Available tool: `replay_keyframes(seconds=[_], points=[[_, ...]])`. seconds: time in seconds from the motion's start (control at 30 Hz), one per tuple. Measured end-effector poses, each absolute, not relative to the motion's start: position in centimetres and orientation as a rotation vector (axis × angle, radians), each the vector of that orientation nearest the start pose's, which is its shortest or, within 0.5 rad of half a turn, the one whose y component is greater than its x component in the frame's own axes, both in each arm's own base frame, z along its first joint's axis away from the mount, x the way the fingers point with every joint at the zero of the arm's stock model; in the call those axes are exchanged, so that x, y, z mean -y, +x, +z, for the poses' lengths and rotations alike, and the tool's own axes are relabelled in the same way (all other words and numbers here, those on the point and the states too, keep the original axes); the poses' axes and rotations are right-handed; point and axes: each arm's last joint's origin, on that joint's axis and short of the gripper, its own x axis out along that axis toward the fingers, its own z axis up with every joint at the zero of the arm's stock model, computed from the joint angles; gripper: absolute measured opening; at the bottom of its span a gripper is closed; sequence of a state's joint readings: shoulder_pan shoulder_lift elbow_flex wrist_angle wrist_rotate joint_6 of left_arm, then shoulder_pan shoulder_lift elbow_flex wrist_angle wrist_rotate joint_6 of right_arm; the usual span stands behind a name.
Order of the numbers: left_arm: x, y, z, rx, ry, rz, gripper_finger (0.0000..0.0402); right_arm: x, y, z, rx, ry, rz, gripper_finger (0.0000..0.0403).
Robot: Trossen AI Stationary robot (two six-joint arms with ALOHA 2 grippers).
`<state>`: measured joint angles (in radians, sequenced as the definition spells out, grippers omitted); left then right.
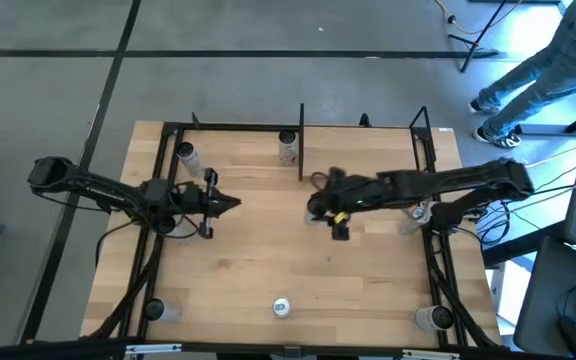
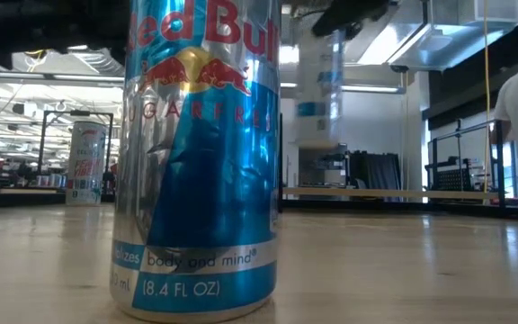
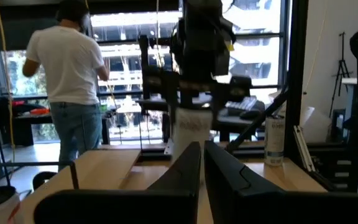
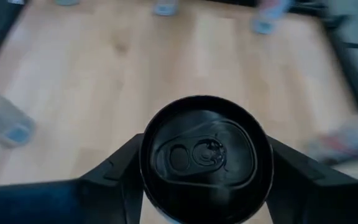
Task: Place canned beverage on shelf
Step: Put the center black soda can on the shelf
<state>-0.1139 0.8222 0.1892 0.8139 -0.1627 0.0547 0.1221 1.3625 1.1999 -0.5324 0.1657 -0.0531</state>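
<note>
- Right wrist view looks straight down on a can (image 4: 204,155) with a round dark lid and pull tab, its rim seated between the right gripper's (image 4: 205,163) two dark fingers, which press on it from both sides; the grasp is closed on the can.
- High view puts that gripper (image 1: 336,208) over the middle of the pale wooden table (image 1: 268,270), just right of centre, near the black centre upright of the shelf (image 1: 238,150).
- The shelf is a light board bay along the far edge, framed by thin black metal posts; no cans stand on it.
- Left gripper (image 1: 230,203) hangs over the left part of the table, its fingers pressed together and holding nothing; the left wrist view shows them meeting as a dark wedge (image 3: 201,168).
- Low view is filled by a shiny silver-and-blue Red Bull can (image 2: 200,153), upright on the near edge, its metal slightly dented; a white can (image 2: 86,162) stands farther back.
- A person in a white shirt and jeans (image 3: 73,81) stands beyond the table.
</note>
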Motion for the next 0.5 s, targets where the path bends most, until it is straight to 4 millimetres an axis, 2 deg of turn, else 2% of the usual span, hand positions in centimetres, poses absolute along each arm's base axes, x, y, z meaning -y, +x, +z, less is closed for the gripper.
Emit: replay_keyframes(seconds=[0.3, 0.5], points=[[1.7, 19.2, 22.1, 0.118, 0.042, 0.052, 0.0011, 1.2, 23.5, 34.9, -0.721, -0.110, -0.260, 0.0222], [1.7, 19.5, 21.9, 0.106, 0.047, 0.063, 0.0011, 5.1, 22.7, 36.0, -0.646, -0.074, -0.389, 0.0222]])
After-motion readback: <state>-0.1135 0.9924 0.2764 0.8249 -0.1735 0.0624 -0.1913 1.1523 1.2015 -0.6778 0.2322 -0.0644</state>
